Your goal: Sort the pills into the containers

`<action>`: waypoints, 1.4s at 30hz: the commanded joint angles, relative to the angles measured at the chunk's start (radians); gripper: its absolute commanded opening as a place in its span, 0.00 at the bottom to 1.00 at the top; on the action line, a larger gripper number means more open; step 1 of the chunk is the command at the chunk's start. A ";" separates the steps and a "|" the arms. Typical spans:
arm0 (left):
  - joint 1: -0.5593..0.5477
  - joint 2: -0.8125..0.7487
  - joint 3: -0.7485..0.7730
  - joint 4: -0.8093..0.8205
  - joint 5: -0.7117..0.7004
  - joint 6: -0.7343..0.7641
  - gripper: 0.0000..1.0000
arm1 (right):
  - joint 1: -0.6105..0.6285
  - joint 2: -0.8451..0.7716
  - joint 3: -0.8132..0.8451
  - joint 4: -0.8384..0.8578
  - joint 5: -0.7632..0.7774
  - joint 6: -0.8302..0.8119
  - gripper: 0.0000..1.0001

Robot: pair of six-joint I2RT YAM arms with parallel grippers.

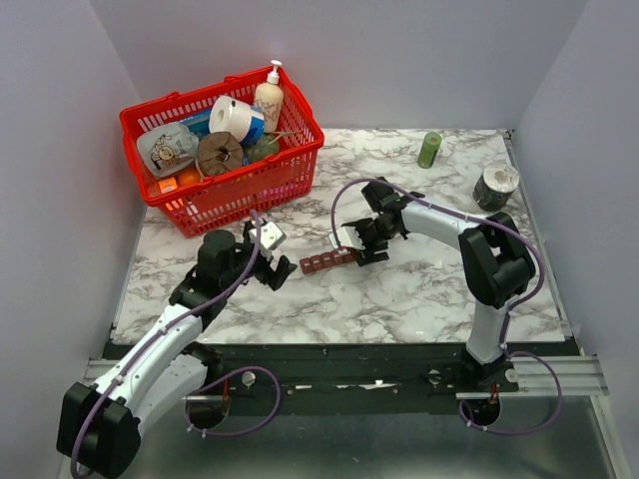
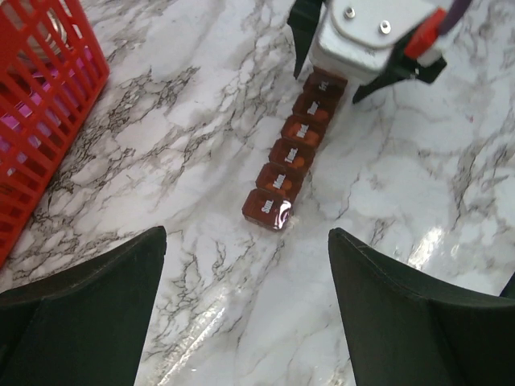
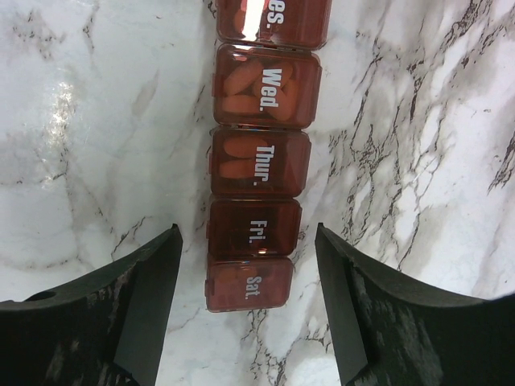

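The containers [image 1: 327, 262] are a dark red-brown strip of lidded day compartments lying on the marble table between the two arms. In the right wrist view the containers [image 3: 257, 161] show closed lids marked Wed, Thur, Fri and Sat, with orange pills [image 3: 241, 92] visible through the Wed and Thur lids. My right gripper [image 3: 247, 241] is open and straddles the Fri and Sat end, with a gap on each side. My left gripper [image 2: 245, 265] is open and empty, just short of the strip's near end [image 2: 269, 207]. From there the right gripper [image 2: 362, 32] is seen over the far end.
A red plastic basket [image 1: 225, 150] full of household items stands at the back left, and its wall [image 2: 40, 121] lies close to the left gripper. A green bottle [image 1: 429, 150] and a tape roll [image 1: 496, 185] sit at the back right.
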 commanded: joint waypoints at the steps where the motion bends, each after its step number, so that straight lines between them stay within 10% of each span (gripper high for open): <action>1: -0.015 0.011 -0.056 -0.007 0.086 0.297 0.90 | 0.005 0.016 0.016 -0.050 -0.026 -0.037 0.75; 17: -0.118 0.307 -0.018 0.010 0.104 0.642 0.84 | 0.017 0.032 0.019 -0.029 0.006 -0.017 0.55; 42: -0.153 0.566 0.075 0.134 0.018 0.633 0.83 | 0.019 -0.017 -0.050 0.051 0.001 0.037 0.37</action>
